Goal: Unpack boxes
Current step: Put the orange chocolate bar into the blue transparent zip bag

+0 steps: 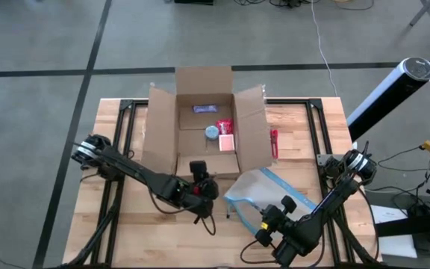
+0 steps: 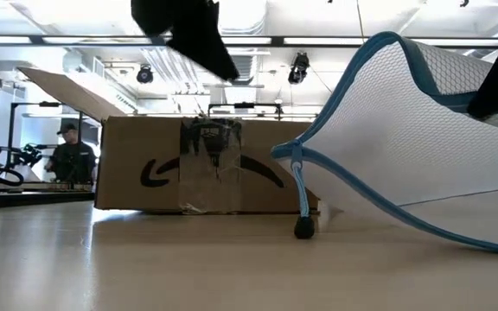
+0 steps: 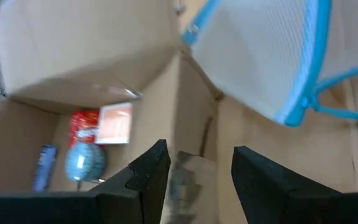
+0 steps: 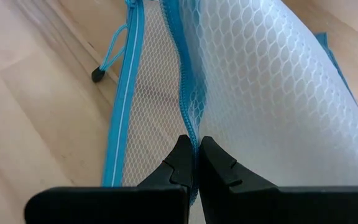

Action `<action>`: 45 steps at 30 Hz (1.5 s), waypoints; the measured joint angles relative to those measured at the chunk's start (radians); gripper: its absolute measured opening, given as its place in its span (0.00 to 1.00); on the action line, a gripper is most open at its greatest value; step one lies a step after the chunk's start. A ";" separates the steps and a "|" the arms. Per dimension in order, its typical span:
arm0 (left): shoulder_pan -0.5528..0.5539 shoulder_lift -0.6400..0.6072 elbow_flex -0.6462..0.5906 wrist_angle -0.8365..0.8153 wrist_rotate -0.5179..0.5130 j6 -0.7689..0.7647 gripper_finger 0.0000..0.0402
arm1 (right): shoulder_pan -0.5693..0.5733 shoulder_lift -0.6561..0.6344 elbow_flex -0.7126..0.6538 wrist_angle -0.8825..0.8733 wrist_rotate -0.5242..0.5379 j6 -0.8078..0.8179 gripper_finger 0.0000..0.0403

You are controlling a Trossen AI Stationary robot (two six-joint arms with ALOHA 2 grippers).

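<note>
The brown cardboard box (image 1: 204, 127) stands open at the table's far middle, flaps spread. Small items lie inside it: a red packet (image 3: 82, 127), a pale blue round thing (image 3: 82, 160) and a pink card (image 3: 115, 122). My left gripper (image 3: 194, 180) is open and hovers above the box's near taped wall (image 2: 207, 164). Near and right of the box is a clear mesh pouch with a blue edge (image 1: 263, 190). My right gripper (image 1: 269, 222) is shut on it. My right gripper pinches the pouch's blue zipper edge (image 4: 188, 127) between its two fingertips, coming from the table's near side. It seems to hold one side of the open mouth. That end is raised, the mouth gapes (image 2: 387, 130), and the cord's black pull (image 2: 303, 228) rests on the table.
A small red tool (image 1: 274, 142) lies on the table just right of the box's right flap. Bare wooden tabletop (image 1: 125, 224) stretches along the near left. A person (image 2: 69, 155) stands in the room behind the table.
</note>
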 joint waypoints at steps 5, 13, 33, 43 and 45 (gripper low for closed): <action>0.000 -0.058 0.000 -0.019 -0.018 0.010 0.39 | 0.000 0.000 0.000 0.002 0.000 0.000 0.00; 0.000 -0.133 0.000 -0.155 -0.092 0.066 0.39 | 0.000 0.000 0.000 0.008 0.000 0.000 0.00; 0.248 -0.531 -0.339 0.007 0.046 0.340 0.35 | 0.000 0.000 0.000 0.027 0.000 0.000 0.00; 0.470 -0.647 -0.494 0.230 0.381 0.504 0.36 | 0.000 0.000 0.000 0.047 0.000 0.000 0.00; 0.485 -0.647 -0.494 0.248 0.451 0.478 0.38 | 0.000 0.000 0.000 0.047 0.000 0.000 0.00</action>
